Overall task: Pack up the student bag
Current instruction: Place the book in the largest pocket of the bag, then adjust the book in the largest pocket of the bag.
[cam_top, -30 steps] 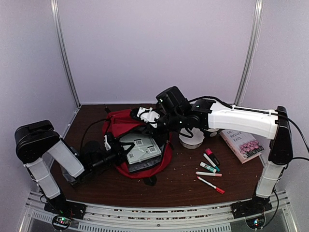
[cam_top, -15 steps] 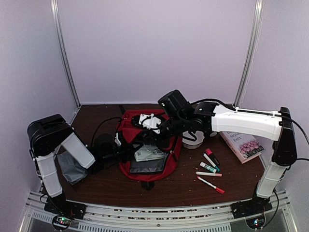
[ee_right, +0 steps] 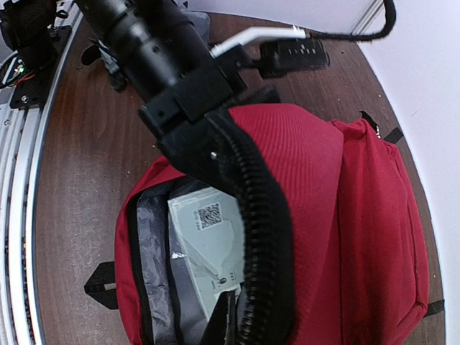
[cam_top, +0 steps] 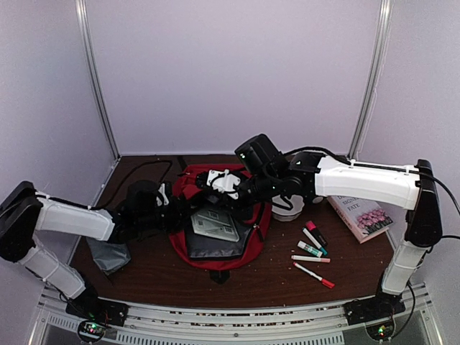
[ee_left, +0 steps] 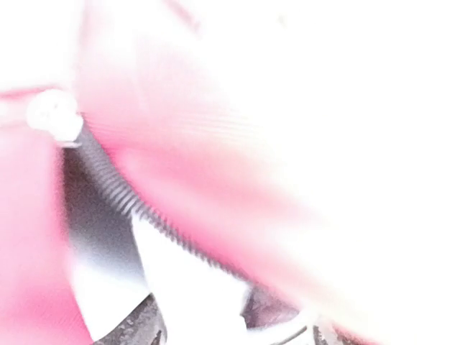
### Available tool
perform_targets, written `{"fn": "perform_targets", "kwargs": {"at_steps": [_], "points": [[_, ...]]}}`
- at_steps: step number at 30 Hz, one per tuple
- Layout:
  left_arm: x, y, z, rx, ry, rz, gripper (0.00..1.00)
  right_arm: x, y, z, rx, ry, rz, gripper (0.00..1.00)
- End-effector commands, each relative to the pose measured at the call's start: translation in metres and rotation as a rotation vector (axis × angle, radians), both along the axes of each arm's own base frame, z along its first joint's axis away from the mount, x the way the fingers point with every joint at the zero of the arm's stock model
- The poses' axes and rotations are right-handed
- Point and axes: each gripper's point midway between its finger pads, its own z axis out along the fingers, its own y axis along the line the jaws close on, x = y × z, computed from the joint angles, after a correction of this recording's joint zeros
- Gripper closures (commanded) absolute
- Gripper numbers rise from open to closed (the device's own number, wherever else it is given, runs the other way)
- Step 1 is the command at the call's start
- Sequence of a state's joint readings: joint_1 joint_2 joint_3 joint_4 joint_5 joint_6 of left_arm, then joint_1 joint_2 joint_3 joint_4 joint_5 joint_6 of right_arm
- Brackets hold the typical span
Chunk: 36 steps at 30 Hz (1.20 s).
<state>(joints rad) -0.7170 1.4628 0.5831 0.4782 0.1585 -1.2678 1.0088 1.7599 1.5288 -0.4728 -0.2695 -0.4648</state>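
Note:
The student bag [cam_top: 215, 261] is a red backpack lying in the middle of the table with its mouth open. Inside, against the grey lining, lies a grey-white book with a QR code [cam_top: 215, 224] [ee_right: 208, 237]. My right gripper [cam_top: 208, 192] [ee_right: 231, 325] is shut on the bag's black zipper edge [ee_right: 262, 237] and holds the upper rim up. My left gripper [cam_top: 180, 210] [ee_left: 208, 316] sits at the bag's left rim, jaws apart. Its view is washed out, showing only blurred red fabric and zipper teeth [ee_left: 136, 208].
A small grey pouch [cam_top: 108, 253] lies left of the bag under the left arm. A white round thing [cam_top: 286, 209], several markers [cam_top: 313, 251] and a flower-covered book [cam_top: 363, 214] lie on the right. Metal posts and white walls enclose the table.
The left arm has stretched out low toward the bag's left rim and its jaws have opened. The bag's mouth now gapes wider and the grey-white book lies flatter inside. The right arm barely moved.

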Motion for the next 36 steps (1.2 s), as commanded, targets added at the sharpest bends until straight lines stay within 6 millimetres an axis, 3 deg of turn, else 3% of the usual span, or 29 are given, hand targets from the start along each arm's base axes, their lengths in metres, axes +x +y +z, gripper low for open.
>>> {"fn": "perform_targets", "kwargs": {"at_steps": [1, 6, 9, 11, 14, 19, 22, 27, 36], "points": [[-0.017, 0.03, 0.008, 0.259, -0.006, 0.007, 0.31, 0.027, -0.002, 0.02, 0.045, -0.067, -0.138, 1.0], [-0.04, 0.057, 0.005, 0.397, 0.021, -0.02, 0.3, 0.041, -0.005, 0.027, 0.063, -0.064, -0.189, 1.0], [-0.053, 0.063, 0.003, 0.413, -0.002, -0.003, 0.37, 0.042, -0.003, 0.025, 0.065, -0.051, -0.191, 1.0], [-0.062, 0.057, 0.01, 0.411, -0.072, -0.003, 0.46, 0.041, -0.001, 0.025, 0.068, -0.041, -0.185, 1.0], [-0.077, 0.031, 0.021, 0.409, -0.203, -0.07, 0.58, 0.039, 0.002, 0.026, 0.074, -0.027, -0.178, 1.0], [-0.085, 0.002, -0.008, 0.526, -0.19, -0.153, 0.82, 0.037, 0.007, 0.024, 0.073, -0.011, -0.162, 1.0], [-0.08, -0.007, -0.024, 0.619, -0.18, -0.154, 0.9, 0.035, 0.008, 0.024, 0.074, -0.007, -0.154, 1.0], [-0.072, -0.01, -0.041, 0.689, -0.155, -0.124, 1.0, 0.028, 0.007, 0.026, 0.085, 0.003, -0.135, 1.0], [-0.078, -0.021, -0.059, 0.665, -0.09, -0.156, 1.0, 0.025, 0.01, 0.028, 0.099, -0.001, -0.125, 1.0]]}}
